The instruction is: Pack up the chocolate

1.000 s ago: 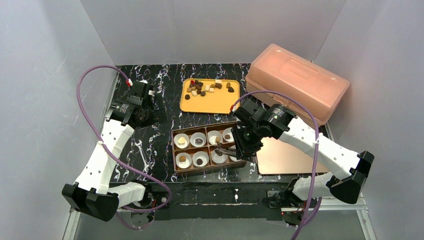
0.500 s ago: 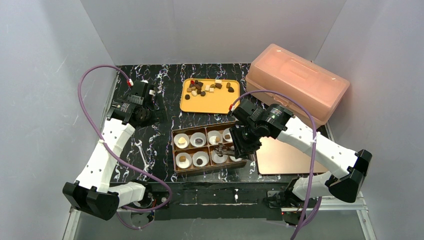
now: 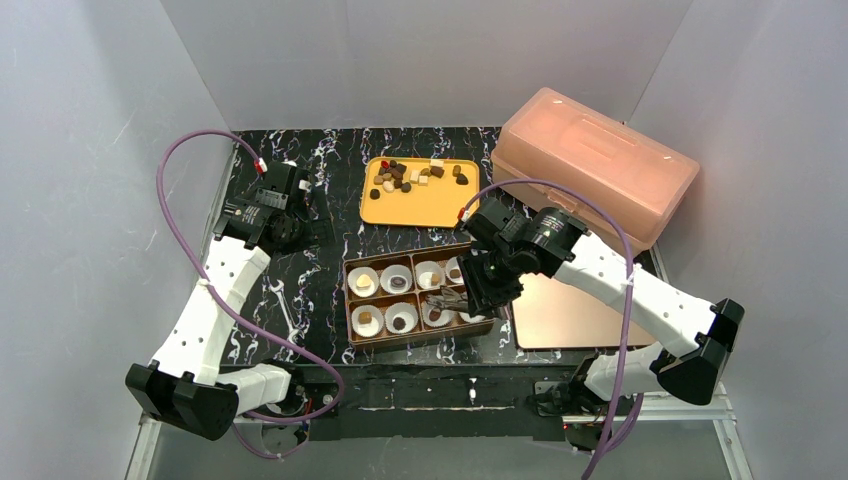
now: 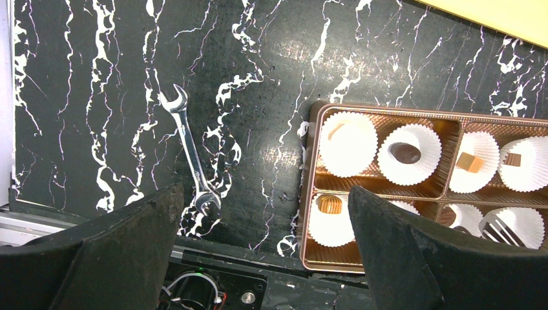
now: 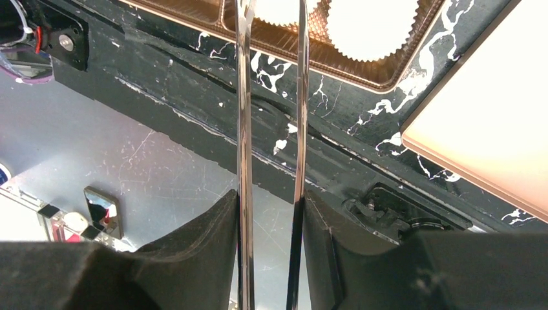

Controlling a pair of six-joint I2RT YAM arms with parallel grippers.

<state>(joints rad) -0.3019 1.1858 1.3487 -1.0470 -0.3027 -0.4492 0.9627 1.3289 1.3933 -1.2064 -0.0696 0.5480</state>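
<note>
The chocolate (image 3: 410,175) lies as small dark, tan and cream pieces on a yellow tray (image 3: 375,212). More pieces sit one apiece in white paper cups in the brown box (image 3: 349,300), among them a dark one (image 4: 406,152) and a ridged caramel one (image 4: 329,204). My right gripper (image 3: 485,290) is opening with metal tongs (image 5: 244,129) still between its fingers, whose tips (image 4: 497,226) hang over a cup in the near row. Both tong arms lie against my fingers, with a gap between them. My left gripper (image 4: 265,258) hangs open and holds nothing, left of the box.
A steel wrench (image 4: 190,152) lies on the black marble table left of the box. A copper-coloured flat lid (image 3: 580,312) rests right of the box. A large pink lidded container (image 3: 595,165) stands at the back right.
The tong arms have spread apart a little in my right gripper over the near row of cups. The left arm has barely moved.
</note>
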